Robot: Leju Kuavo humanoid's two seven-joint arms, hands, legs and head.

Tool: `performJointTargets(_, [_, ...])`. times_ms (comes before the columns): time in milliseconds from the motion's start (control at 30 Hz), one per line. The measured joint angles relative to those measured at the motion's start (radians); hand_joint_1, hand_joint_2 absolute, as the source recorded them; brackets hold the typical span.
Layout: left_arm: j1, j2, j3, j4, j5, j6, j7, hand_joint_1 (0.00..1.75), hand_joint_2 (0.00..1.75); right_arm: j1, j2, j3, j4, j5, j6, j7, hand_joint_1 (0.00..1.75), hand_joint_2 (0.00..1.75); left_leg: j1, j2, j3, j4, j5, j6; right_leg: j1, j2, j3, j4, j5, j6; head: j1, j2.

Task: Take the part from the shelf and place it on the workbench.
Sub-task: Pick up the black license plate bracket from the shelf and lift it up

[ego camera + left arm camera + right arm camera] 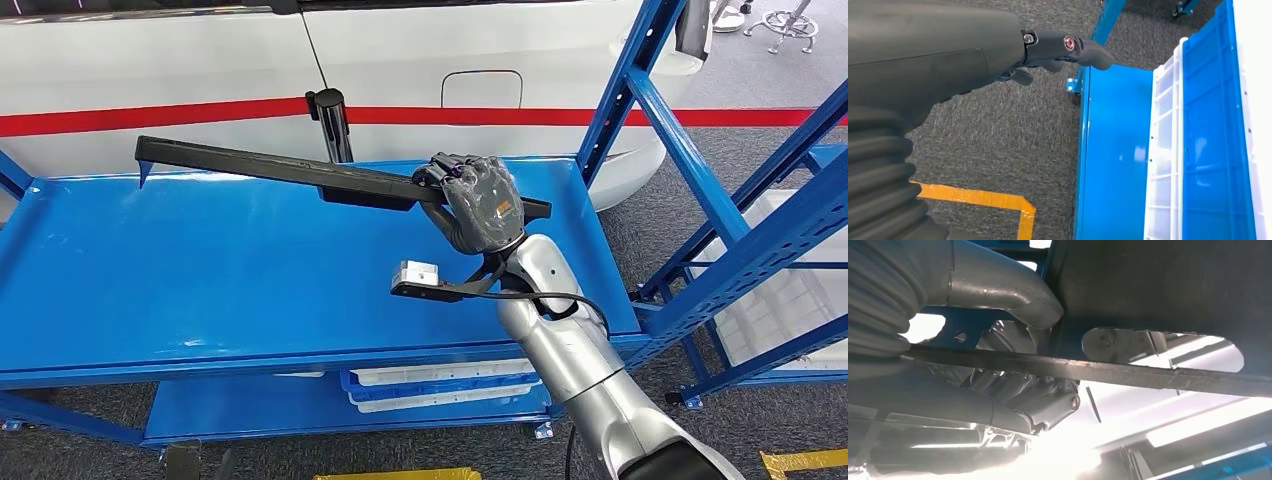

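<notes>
A long black part (pixel 270 168), a flat bar with a thicker block near its middle, hangs tilted above the blue workbench top (pixel 200 270). My right hand (pixel 478 203) grips it near its right end, fingers wrapped over the bar. In the right wrist view the part (pixel 1148 285) looms dark and close, its thin edge running across the frame past my right hand's thumb (pixel 998 285). The bar's left tip points down toward the bench's far left. My left hand (pixel 1058 50) hangs over the grey carpet with nothing in it, fingers loosely extended.
A white vehicle body with a red barrier belt in front stands behind the bench. Blue shelf uprights (pixel 640 90) rise at the right. White and blue trays (pixel 440 385) lie on the lower shelf. Yellow floor tape (pixel 983 200) crosses the carpet.
</notes>
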Motion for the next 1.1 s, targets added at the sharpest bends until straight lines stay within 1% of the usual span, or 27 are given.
performJointTargets(167, [0.0,0.0,0.005,0.0,-0.001,0.0,0.002,0.0,1.75,0.013,-0.013,-0.002,-0.048,0.0,0.001,0.0,1.75,1.75,0.0,0.0,0.0,0.0,0.0,0.0,0.0,0.0,0.0,0.0,0.0,0.0,0.0,0.0])
performJointTargets(400, [0.0,-0.001,0.006,0.0,-0.002,-0.002,0.002,0.0,1.75,0.02,-0.023,-0.002,-0.073,0.0,0.001,0.0,1.75,1.75,0.0,0.0,0.0,0.0,0.0,0.0,0.0,0.0,0.0,0.0,0.0,0.0,0.0,0.0])
performJointTargets(467, [0.0,0.0,0.006,0.0,-0.009,-0.021,0.015,0.0,1.75,0.021,-0.025,-0.002,-0.075,-0.002,0.0,0.0,1.75,1.75,0.0,0.0,0.0,0.0,0.0,0.0,0.0,0.0,0.0,0.0,0.0,0.0,0.0,0.0])
performJointTargets(500, [0.0,0.0,0.006,0.0,-0.017,-0.036,0.035,0.0,1.75,0.022,-0.026,-0.002,-0.076,-0.008,-0.002,-0.001,1.75,1.75,0.0,0.0,0.0,0.0,0.0,0.0,0.0,0.0,0.0,0.0,0.0,0.0,0.0,0.0])
performJointTargets(567, [0.0,0.0,0.004,0.0,-0.043,-0.058,0.105,0.0,1.75,0.026,-0.027,-0.003,-0.083,-0.027,-0.009,-0.005,1.75,1.75,0.0,0.0,-0.001,0.001,-0.001,0.0,-0.001,0.0,0.0,-0.001,0.0,0.0,0.0,0.0])
performJointTargets(633, [0.001,0.001,-0.004,0.001,-0.077,-0.063,0.185,0.0,1.75,0.034,-0.027,-0.005,-0.094,-0.043,-0.017,-0.008,1.75,1.75,-0.002,-0.001,-0.001,0.003,-0.002,0.008,-0.004,0.0,0.002,-0.005,0.003,0.004,0.0,0.0])
performJointTargets(700, [0.001,0.001,-0.015,0.001,-0.102,-0.076,0.236,0.0,1.75,0.042,-0.027,-0.007,-0.103,-0.049,-0.019,-0.006,1.75,1.75,0.001,0.001,0.008,-0.008,0.004,0.019,-0.004,0.0,0.005,-0.007,0.002,0.009,0.0,0.0])
performJointTargets(733, [0.0,0.001,-0.02,0.001,-0.109,-0.088,0.247,0.0,1.75,0.045,-0.028,-0.008,-0.105,-0.049,-0.019,-0.004,1.75,1.75,0.005,0.004,0.015,-0.018,0.009,0.023,-0.002,0.0,0.001,0.004,-0.006,0.009,0.0,0.0])
performJointTargets(767, [-0.001,0.001,-0.025,0.001,-0.115,-0.101,0.254,0.0,1.75,0.048,-0.028,-0.008,-0.105,-0.048,-0.02,-0.002,1.75,1.75,0.009,0.006,0.022,-0.027,0.014,0.026,-0.001,-0.001,-0.011,0.033,-0.024,0.007,0.001,0.0])
performJointTargets(800, [-0.002,0.0,-0.03,0.001,-0.12,-0.111,0.258,0.0,1.75,0.051,-0.029,-0.008,-0.104,-0.046,-0.02,0.0,1.75,1.75,0.012,0.009,0.026,-0.033,0.017,0.027,-0.003,-0.002,-0.035,0.085,-0.05,0.005,0.002,0.0])
performJointTargets(833, [-0.003,0.0,-0.033,0.001,-0.125,-0.118,0.26,0.0,1.75,0.054,-0.03,-0.008,-0.101,-0.043,-0.021,0.001,1.75,1.75,0.013,0.01,0.026,-0.033,0.017,0.028,-0.007,-0.002,-0.066,0.15,-0.08,0.004,0.002,0.0])
performJointTargets(867, [-0.004,0.0,-0.036,0.001,-0.13,-0.121,0.263,0.0,1.75,0.06,-0.031,-0.008,-0.098,-0.041,-0.022,0.001,1.75,1.75,0.014,0.011,0.025,-0.033,0.017,0.028,-0.012,-0.002,-0.097,0.218,-0.105,0.006,0.003,0.0])
performJointTargets(900, [-0.004,0.0,-0.038,0.001,-0.132,-0.123,0.267,0.0,1.75,0.066,-0.032,-0.008,-0.094,-0.04,-0.024,0.001,1.75,1.75,0.016,0.012,0.024,-0.033,0.018,0.026,-0.019,-0.003,-0.119,0.264,-0.116,0.012,0.003,0.0])
performJointTargets(933, [-0.005,-0.001,-0.039,0.001,-0.133,-0.129,0.277,0.0,1.75,0.072,-0.033,-0.008,-0.09,-0.038,-0.025,0.001,1.75,1.75,0.018,0.013,0.023,-0.032,0.018,0.023,-0.026,-0.004,-0.123,0.273,-0.112,0.024,0.004,0.0])
performJointTargets(967, [-0.005,-0.001,-0.04,0.001,-0.136,-0.146,0.302,0.0,1.75,0.076,-0.033,-0.008,-0.087,-0.037,-0.025,0.001,1.75,1.75,0.022,0.013,0.023,-0.031,0.019,0.018,-0.034,-0.006,-0.106,0.241,-0.092,0.039,0.004,0.0])
performJointTargets(1000, [-0.007,0.0,-0.042,0.001,-0.141,-0.173,0.347,0.0,1.75,0.077,-0.033,-0.008,-0.084,-0.037,-0.023,0.001,1.75,1.75,0.026,0.013,0.022,-0.029,0.019,0.011,-0.043,-0.01,-0.071,0.174,-0.062,0.055,0.004,0.0])
performJointTargets(1033, [-0.008,0.003,-0.047,0.002,-0.148,-0.212,0.417,0.0,1.75,0.076,-0.032,-0.007,-0.082,-0.036,-0.021,0.001,1.75,1.75,0.029,0.013,0.019,-0.026,0.018,0.002,-0.049,-0.014,-0.03,0.102,-0.037,0.068,0.007,0.0])
performJointTargets(1067, [-0.01,0.006,-0.052,0.003,-0.158,-0.255,0.494,0.0,1.75,0.074,-0.029,-0.006,-0.081,-0.036,-0.017,0.001,1.75,1.75,0.03,0.012,0.016,-0.023,0.018,-0.008,-0.049,-0.013,0.0,0.05,-0.017,0.074,0.009,0.0])
performJointTargets(1100, [-0.01,0.01,-0.058,0.004,-0.167,-0.29,0.562,0.0,1.75,0.072,-0.027,-0.005,-0.08,-0.036,-0.013,0.002,1.75,1.75,0.03,0.012,0.013,-0.018,0.018,-0.016,-0.048,-0.012,0.015,0.019,-0.006,0.074,0.011,0.0])
